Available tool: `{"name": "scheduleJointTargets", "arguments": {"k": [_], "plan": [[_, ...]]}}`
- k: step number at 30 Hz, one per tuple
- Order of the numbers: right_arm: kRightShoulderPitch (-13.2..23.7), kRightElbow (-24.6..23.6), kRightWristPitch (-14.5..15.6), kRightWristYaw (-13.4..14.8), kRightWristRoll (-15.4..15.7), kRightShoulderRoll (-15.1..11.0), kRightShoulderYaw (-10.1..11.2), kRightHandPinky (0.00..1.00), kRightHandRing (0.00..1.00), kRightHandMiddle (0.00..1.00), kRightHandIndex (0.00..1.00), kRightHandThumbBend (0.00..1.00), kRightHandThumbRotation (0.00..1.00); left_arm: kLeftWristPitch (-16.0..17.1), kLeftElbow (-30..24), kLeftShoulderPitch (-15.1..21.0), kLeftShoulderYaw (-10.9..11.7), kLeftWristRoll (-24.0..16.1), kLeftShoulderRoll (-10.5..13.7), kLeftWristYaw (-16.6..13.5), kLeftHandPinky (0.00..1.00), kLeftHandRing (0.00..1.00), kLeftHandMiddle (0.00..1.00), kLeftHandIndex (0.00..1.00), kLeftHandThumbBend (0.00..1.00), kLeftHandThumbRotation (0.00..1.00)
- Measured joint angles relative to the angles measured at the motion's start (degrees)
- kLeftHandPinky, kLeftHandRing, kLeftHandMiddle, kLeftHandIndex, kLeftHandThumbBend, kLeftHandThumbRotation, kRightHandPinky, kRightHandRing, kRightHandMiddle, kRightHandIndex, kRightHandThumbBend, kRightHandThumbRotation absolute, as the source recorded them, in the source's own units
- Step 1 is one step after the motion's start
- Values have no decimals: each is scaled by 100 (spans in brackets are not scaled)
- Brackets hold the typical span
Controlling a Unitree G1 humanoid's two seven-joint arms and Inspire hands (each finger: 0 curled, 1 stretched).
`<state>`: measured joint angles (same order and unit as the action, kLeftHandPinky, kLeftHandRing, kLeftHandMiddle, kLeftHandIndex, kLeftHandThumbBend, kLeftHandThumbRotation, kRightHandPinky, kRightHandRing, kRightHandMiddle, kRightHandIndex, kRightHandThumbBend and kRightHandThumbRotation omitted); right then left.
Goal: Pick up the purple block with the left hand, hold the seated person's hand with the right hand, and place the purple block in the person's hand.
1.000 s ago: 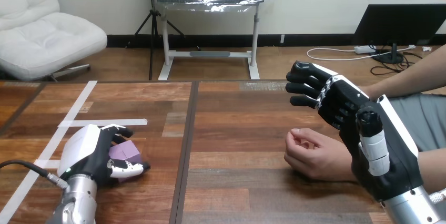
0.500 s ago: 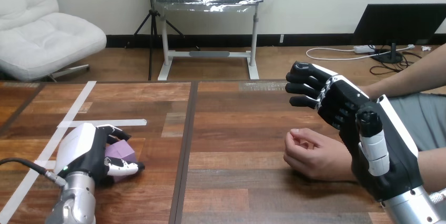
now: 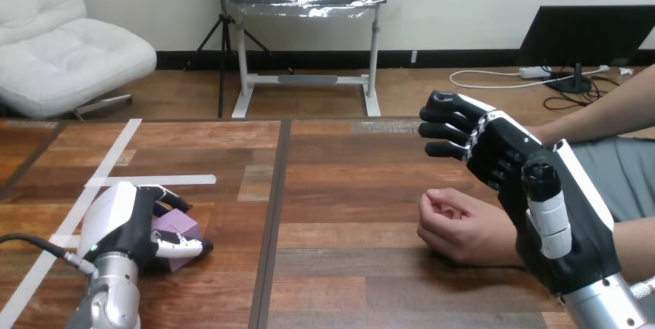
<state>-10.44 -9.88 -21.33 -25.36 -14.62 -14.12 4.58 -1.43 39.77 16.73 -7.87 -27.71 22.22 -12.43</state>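
Observation:
The purple block (image 3: 181,230) lies on the wooden table (image 3: 347,190) at the lower left. My left hand (image 3: 120,225) is shut on it, with fingers curled over its far side and the thumb across its near side. At the right, the person's hand (image 3: 456,227) rests on the table as a loose fist. My right hand (image 3: 541,190) stands open just right of that fist, over the person's wrist. Its fingers reach up and to the left, clear of the fist. I cannot tell whether its palm touches the wrist.
White tape strips (image 3: 151,181) cross the table's left part near my left hand. A dark seam (image 3: 274,213) runs front to back down the table's middle. The person's forearm (image 3: 637,240) comes in from the right edge behind my right hand.
My left hand has shifted slightly left, and the purple block has moved with it. My right hand and the person's hand have stayed where they were.

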Motion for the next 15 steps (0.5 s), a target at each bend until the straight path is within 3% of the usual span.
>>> {"name": "scheduleJointTargets", "arguments": {"k": [15], "plan": [[0, 0, 0, 0, 0, 0, 0, 78, 82, 83, 82, 91, 99, 3, 0, -9, -1, 37, -27, -89, 43, 46, 50, 50, 77, 0]]}}
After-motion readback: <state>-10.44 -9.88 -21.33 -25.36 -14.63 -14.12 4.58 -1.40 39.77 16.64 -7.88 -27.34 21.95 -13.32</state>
